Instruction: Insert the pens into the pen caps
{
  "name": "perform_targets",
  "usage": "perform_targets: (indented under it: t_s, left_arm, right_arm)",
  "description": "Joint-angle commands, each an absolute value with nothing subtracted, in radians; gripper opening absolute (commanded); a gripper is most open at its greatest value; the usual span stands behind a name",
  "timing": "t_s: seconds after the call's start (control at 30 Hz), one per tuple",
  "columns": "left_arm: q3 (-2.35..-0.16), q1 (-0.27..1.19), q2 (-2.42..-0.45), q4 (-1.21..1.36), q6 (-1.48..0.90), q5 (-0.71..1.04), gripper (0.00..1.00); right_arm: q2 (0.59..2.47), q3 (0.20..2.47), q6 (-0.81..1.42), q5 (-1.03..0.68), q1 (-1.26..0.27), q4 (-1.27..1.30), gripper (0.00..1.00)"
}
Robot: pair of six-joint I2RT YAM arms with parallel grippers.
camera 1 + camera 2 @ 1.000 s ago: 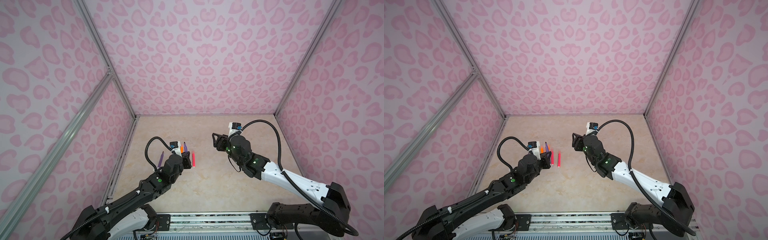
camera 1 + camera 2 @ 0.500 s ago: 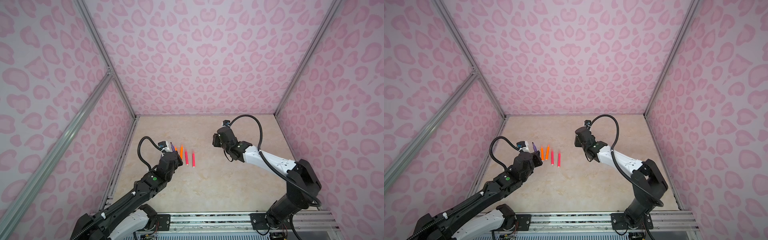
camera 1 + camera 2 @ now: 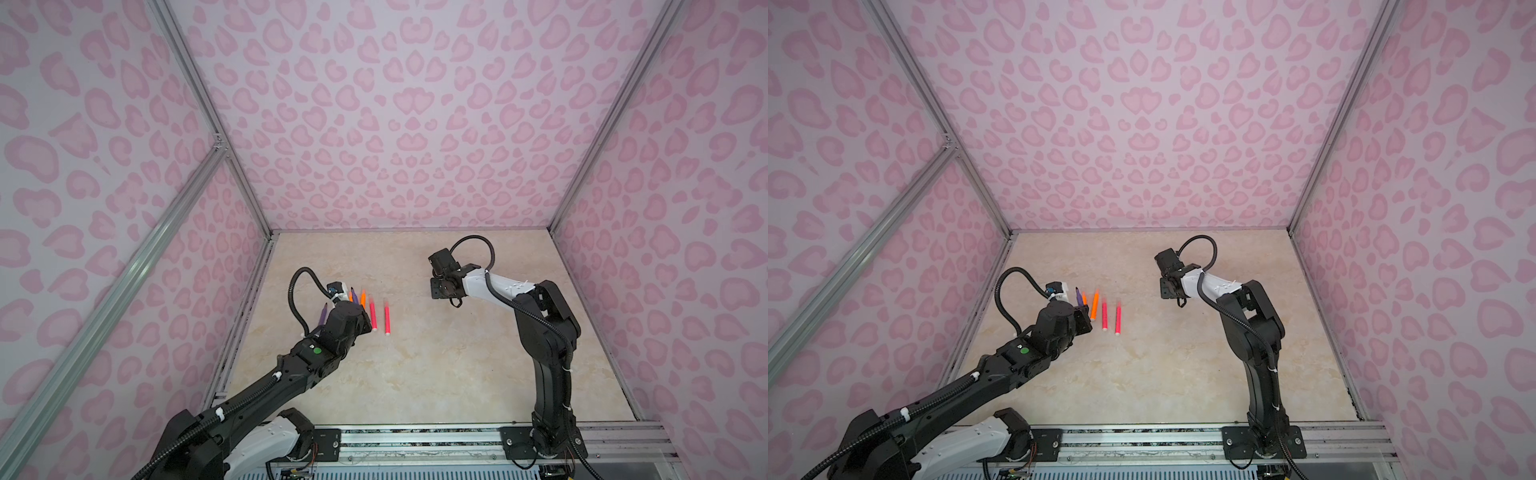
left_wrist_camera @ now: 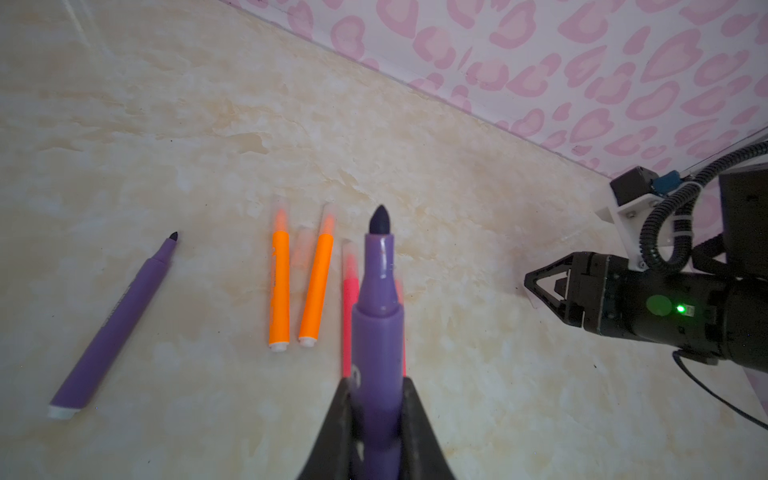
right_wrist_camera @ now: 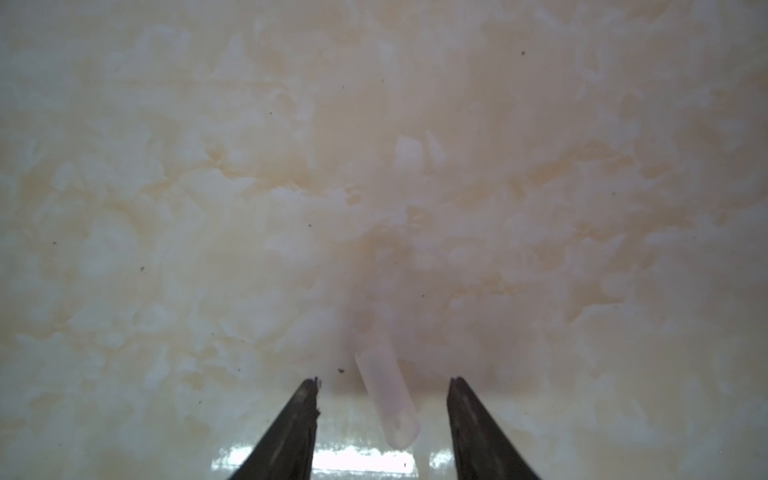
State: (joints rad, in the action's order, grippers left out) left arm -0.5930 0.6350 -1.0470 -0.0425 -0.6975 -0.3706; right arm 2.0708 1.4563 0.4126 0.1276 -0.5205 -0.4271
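Scene: you are looking down on a beige marble-look table (image 3: 436,374) enclosed by pink-patterned walls (image 3: 415,124).
Left gripper: your left gripper (image 4: 376,386) is clamped on a purple pen (image 4: 378,332). It holds the pen clear of the table, over the left half, with the dark tip pointing towards the far edge.
Second purple pen: the second purple pen (image 4: 112,328) lies flat, uncapped, nearest the table's left edge and apart from the others.
Orange pens: two orange pens (image 4: 279,286) lie side by side, just apart. Their tips look hazy, as if inside clear caps.
Pink-red pens: two pink-red pens (image 3: 372,313) lie side by side just right of the orange ones, towards the table's middle.
Right gripper: your right gripper (image 5: 383,379) sits low over the middle of the table, towards the far edge, with its jaws apart.
Pen cap: one clear pen cap (image 5: 388,399) lies flat on the table between those jaws and touches neither.
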Motion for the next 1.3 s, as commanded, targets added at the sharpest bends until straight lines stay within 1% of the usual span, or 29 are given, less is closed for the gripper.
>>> perform_targets:
  t_s: [0.0,0.07,0.13,0.57,0.83,1.03,1.27]
  left_arm:
    - [-0.606,0.633,-1.048,-0.025,-0.698,-0.365,0.03]
    - [-0.606,0.633,-1.048,-0.025,-0.698,-0.365,0.03]
    - [-0.606,0.633,-1.048,-0.025,-0.698,-0.366,0.03]
    - [-0.605,0.634,-1.051,-0.02,-0.701,-0.353,0.03]
    - [-0.606,0.634,-1.052,-0.019,-0.701,-0.349,0.03]
    - [-0.606,0.632,-1.054,-0.016,-0.702,-0.343,0.03]
    - [-0.606,0.634,-1.064,-0.011,-0.7,-0.332,0.03]
  right_arm:
    - [2.102,1.474,0.394,0.092,-0.519,-0.466,0.47]
    - [2.117,1.478,0.398,0.087,-0.518,-0.478,0.41]
    - [2.124,1.478,0.4,0.085,-0.517,-0.48,0.38]
    - [2.17,1.553,0.428,0.119,-0.51,-0.534,0.33]
    - [2.179,1.564,0.434,0.133,-0.51,-0.554,0.27]
    - [2.189,1.57,0.437,0.135,-0.51,-0.557,0.21]
    - [2.204,1.585,0.441,0.146,-0.511,-0.571,0.16]
